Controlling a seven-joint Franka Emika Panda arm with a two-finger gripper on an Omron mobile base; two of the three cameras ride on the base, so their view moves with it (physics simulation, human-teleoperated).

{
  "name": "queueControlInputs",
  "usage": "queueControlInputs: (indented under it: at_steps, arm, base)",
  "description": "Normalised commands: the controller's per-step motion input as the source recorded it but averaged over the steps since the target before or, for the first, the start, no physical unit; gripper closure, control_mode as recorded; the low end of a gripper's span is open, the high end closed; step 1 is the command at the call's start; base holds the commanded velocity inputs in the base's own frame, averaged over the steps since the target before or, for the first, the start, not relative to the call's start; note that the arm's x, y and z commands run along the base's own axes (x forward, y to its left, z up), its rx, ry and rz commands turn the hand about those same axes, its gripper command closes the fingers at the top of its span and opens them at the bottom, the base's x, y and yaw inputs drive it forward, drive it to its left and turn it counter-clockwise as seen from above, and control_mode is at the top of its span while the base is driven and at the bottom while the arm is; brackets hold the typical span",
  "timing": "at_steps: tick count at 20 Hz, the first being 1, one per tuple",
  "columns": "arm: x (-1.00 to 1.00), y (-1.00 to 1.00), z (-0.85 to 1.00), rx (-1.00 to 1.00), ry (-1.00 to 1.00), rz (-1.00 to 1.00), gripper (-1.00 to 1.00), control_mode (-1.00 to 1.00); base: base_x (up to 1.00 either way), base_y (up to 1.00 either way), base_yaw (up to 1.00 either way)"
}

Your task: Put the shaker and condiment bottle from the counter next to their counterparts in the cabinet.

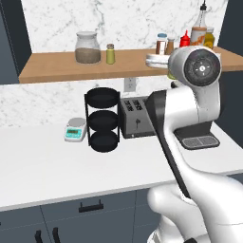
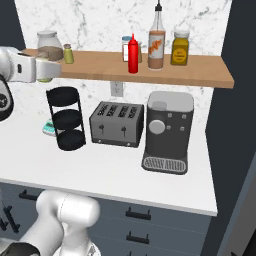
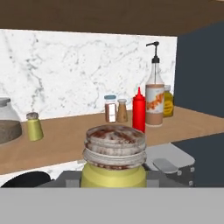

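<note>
yellow-green shaker stands upright, cap up, in closed pincer.

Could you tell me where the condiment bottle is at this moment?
The condiment bottle stands upright on the cabinet shelf, toward its right end in the right base view, between the red squeeze bottle and the mustard-yellow jar.
</note>
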Motion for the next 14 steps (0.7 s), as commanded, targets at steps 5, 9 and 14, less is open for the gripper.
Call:
queueControlInputs:
  at_steps: [5, 9, 14]
  arm:
    - [0.2, 0.0, -0.04, -0.06, 0.0, 0.06, 1.0, -1.0]
    - [0.3, -0.17, 0.0, 0.0, 0.0, 0.19, 1.0, -1.0]
    - [0.13, -0.06, 0.0, 0.0, -0.01, 0.23, 1.0, -1.0]
  base:
    - [0.0, 0.0, 0.0]
    - [0.0, 0.0, 0.0]
    - [0.0, 0.0, 0.0]
